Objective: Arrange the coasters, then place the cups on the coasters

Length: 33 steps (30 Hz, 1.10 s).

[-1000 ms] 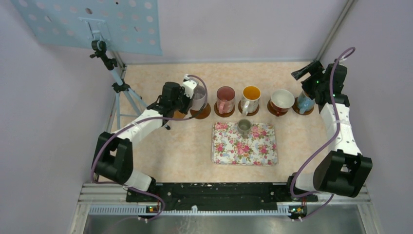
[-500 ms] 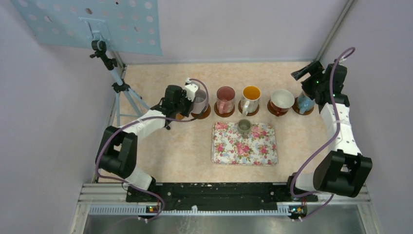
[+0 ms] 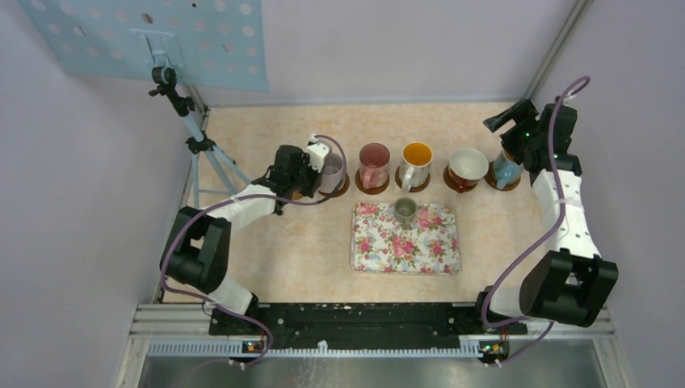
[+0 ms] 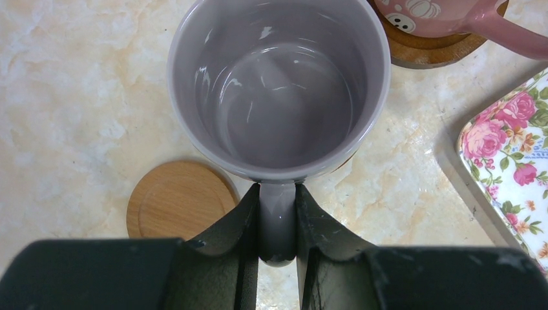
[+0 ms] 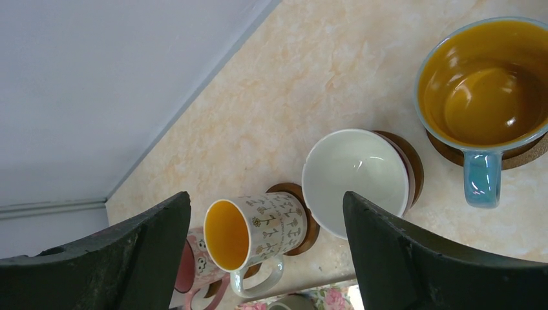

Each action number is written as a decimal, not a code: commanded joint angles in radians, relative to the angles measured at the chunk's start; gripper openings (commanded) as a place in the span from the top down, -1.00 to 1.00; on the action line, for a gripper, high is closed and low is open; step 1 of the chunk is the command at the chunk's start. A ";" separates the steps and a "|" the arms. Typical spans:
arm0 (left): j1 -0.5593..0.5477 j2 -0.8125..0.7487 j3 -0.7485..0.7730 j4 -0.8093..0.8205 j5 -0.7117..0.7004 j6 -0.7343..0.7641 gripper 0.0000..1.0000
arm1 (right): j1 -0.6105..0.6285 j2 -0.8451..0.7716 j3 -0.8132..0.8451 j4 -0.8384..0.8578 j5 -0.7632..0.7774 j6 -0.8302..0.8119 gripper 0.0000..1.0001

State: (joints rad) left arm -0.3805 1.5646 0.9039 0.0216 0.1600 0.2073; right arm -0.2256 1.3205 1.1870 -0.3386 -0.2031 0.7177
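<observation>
While the left arm reaches forward and low over the table (image 3: pixel 315 250), elbow folded back near its base and forearm angled at the cup row, the left pincer (image 4: pixel 278 223) is clamped on the handle of the lavender cup (image 4: pixel 278 84), one finger each side. Cup upright, mouth up, at the left end of the row. It is over a coaster (image 3: pixel 339 191) that shows only as a brown sliver in the left wrist view; can't tell if the cup rests on it or hangs just above. Bare coaster (image 4: pixel 181 201) lies just beside the cup on the pincer side. Pink cup (image 4: pixel 446 13) is next along on its own coaster, and the floral tray (image 4: pixel 510 142) is at the right edge of that view. Right arm stands tall at the table's right side, wrist bent down over the right end of the row. Right pincer (image 5: pixel 266 194) is spread wide, gripping nothing, hovering. Below it are the blue cup (image 5: pixel 484 84), wide white cup (image 5: pixel 355 174) and white cup with orange inside (image 5: pixel 255 236), each on a coaster. Small grey-green cup (image 3: pixel 405 210) stands on the tray near its far edge.
</observation>
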 commanded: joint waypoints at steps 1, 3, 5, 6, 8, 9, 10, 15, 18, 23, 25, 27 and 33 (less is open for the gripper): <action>-0.003 0.005 0.006 0.161 0.028 -0.003 1.00 | -0.009 0.007 0.053 0.009 0.007 -0.010 -0.72; -0.004 0.017 0.008 0.163 0.024 -0.005 0.99 | -0.008 0.006 0.054 0.009 0.008 -0.011 -0.72; -0.004 0.025 0.007 0.166 0.024 -0.005 0.97 | -0.006 0.006 0.057 0.007 0.011 -0.013 -0.72; -0.003 0.027 0.006 0.167 0.027 -0.005 0.96 | -0.005 0.006 0.057 0.006 0.013 -0.014 -0.72; -0.003 0.033 0.007 0.165 0.030 -0.005 0.92 | -0.004 0.008 0.059 0.005 0.014 -0.015 -0.72; -0.003 0.036 0.008 0.162 0.032 -0.007 0.90 | -0.004 0.008 0.060 0.004 0.014 -0.016 -0.72; -0.004 0.037 0.007 0.159 0.033 -0.007 0.87 | -0.004 0.008 0.059 0.004 0.014 -0.017 -0.72; -0.004 0.022 -0.002 0.137 0.032 -0.012 0.77 | -0.004 0.011 0.058 0.009 0.014 -0.015 -0.72; -0.004 0.004 -0.011 0.123 0.031 -0.011 0.66 | -0.004 0.013 0.056 0.012 0.014 -0.013 -0.72; -0.004 -0.012 -0.018 0.100 0.028 -0.003 0.42 | -0.003 0.015 0.054 0.018 0.011 -0.009 -0.72; -0.004 -0.020 -0.017 0.090 0.030 -0.004 0.32 | -0.001 0.016 0.053 0.020 0.010 -0.009 -0.72; -0.006 -0.026 -0.017 0.083 0.030 -0.006 0.24 | -0.001 0.016 0.051 0.021 0.009 -0.008 -0.72; -0.008 -0.047 -0.018 0.049 0.032 -0.001 0.11 | 0.000 0.016 0.045 0.029 0.004 -0.004 -0.72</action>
State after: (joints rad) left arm -0.3824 1.5669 0.8917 0.0742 0.1749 0.2077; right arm -0.2253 1.3338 1.1988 -0.3443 -0.2001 0.7155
